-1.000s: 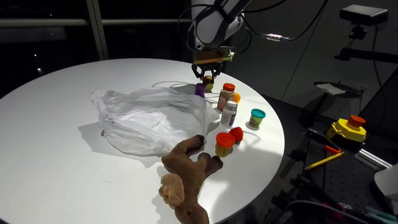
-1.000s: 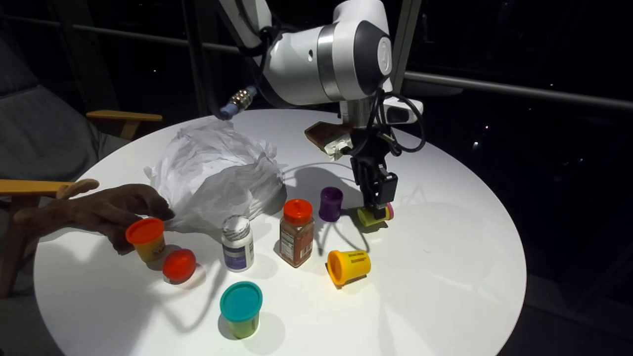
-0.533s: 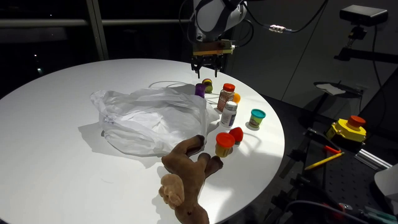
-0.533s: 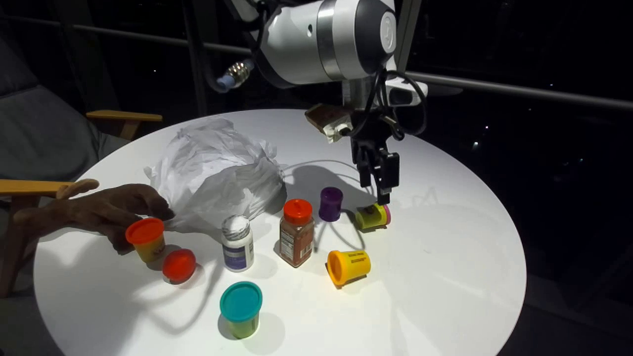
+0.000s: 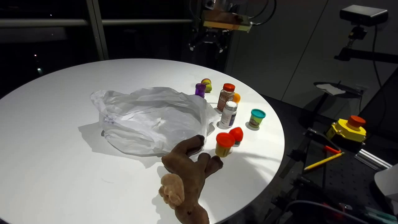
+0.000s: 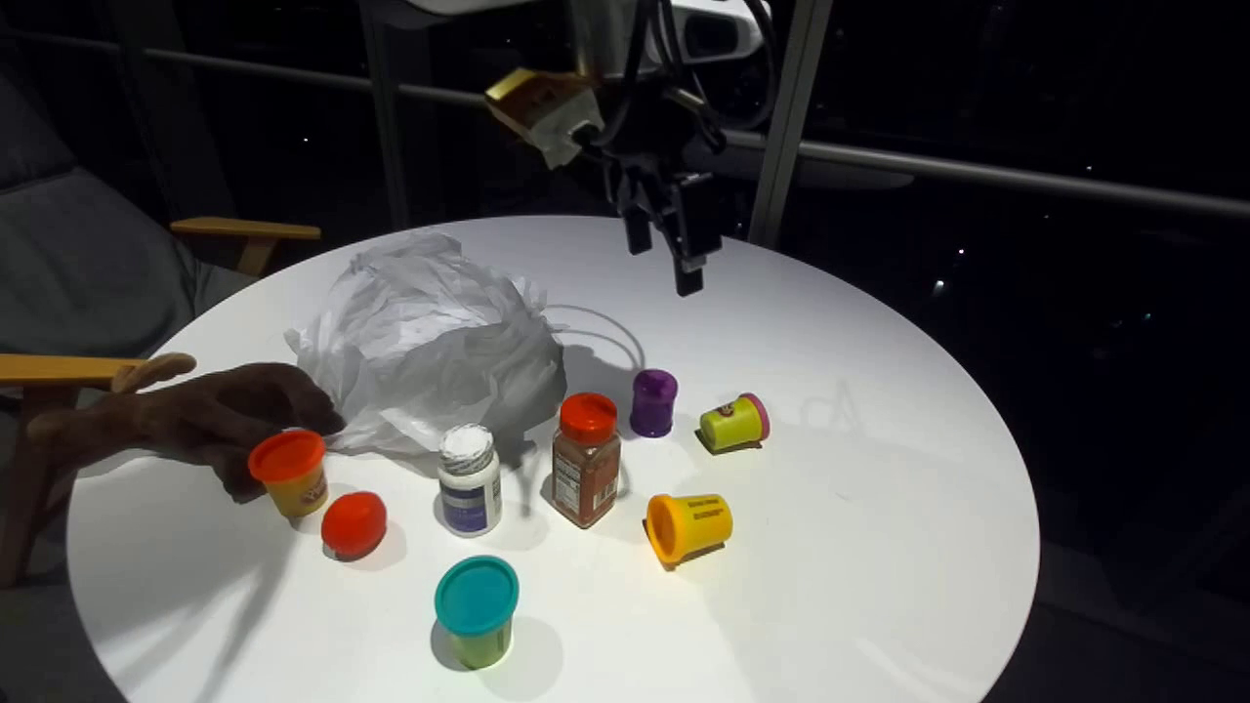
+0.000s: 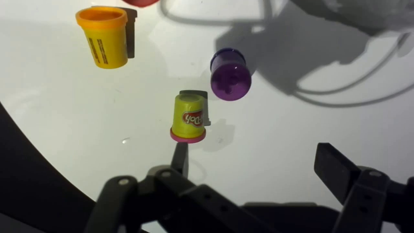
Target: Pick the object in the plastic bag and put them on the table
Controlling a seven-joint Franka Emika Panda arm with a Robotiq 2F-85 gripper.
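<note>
One second earlier, the lime tub [image 7: 188, 118] was enclosed by the jaws close to the table [image 5: 62, 174]; now the gripper [image 7: 251, 148] has been raised well above the surface, and the tub has been left lying on its side, outside the plastic bag [image 5: 155, 124]. The jaws are spread wide and released; white table surface is seen between them in the wrist view, while in an exterior view the fingers [image 5: 191, 48] are nearly lost in the dark. Outward from there, the purple tub [image 7: 230, 76] is stood on end just beside the lime one. The yellow tub [image 7: 106, 43], on its side, is mostly hidden in an exterior view by the upright red-capped jar [image 5: 226, 97]. The bag, toward the table's middle, is cut off in the wrist view, and its inside is hard to make out. The white bottle [image 5: 228, 116] and, near the table edge, the teal-lidded tub [image 5: 256, 118] are found upright. Farther, the red toy [image 5: 236, 134] and the red-lidded tub [image 5: 224, 145] are set side by side. Farthest, the brown plush [image 5: 188, 171] is laid, its head cut off in an exterior view.
</note>
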